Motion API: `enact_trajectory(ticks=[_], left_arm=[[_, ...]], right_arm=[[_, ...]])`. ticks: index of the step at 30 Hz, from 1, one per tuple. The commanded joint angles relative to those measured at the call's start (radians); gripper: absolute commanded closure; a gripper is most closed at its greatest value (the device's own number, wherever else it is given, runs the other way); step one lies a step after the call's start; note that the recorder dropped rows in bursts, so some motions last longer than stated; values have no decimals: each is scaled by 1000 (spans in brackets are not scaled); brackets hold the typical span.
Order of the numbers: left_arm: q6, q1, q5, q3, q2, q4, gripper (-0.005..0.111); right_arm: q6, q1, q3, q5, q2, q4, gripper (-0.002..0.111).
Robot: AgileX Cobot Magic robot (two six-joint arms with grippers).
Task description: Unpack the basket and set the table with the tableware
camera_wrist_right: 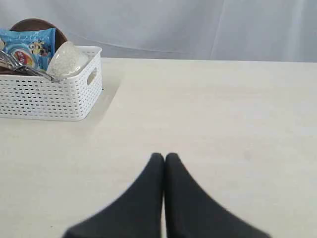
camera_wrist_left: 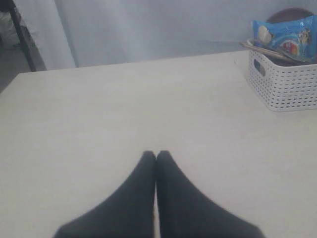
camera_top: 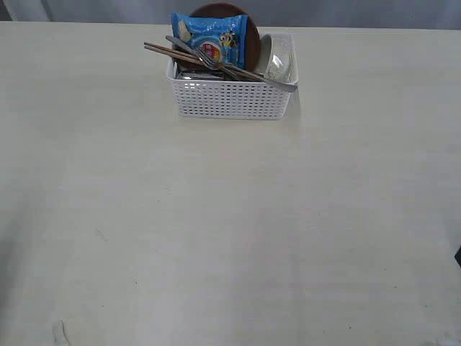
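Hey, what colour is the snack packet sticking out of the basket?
Bright blue with a cartoon print, clearest in the exterior view: snack packet in the basket.

place: staged test room, more lab than home | backdrop: pale grey curtain hanging behind the counter's far edge | counter: wide, plain cream-white, faintly scuffed | props: a single white basket holding tableware and a blue snack packet | side: dark stand leg beside the counter
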Motion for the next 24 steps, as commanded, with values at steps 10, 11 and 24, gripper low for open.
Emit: enact_trajectory(ticks=[10,11,24], left_arm=[[-2,-5,-1,2,-2,3,107],[-2,-5,-1,2,-2,3,107],[-2,-5,-1,2,-2,3,107]], right_arm=[[-8,-6,3,-10,-7,-12,108],[-8,-6,3,-27,-7,-12,108],[-8,-6,3,-529,-7,-9,108]])
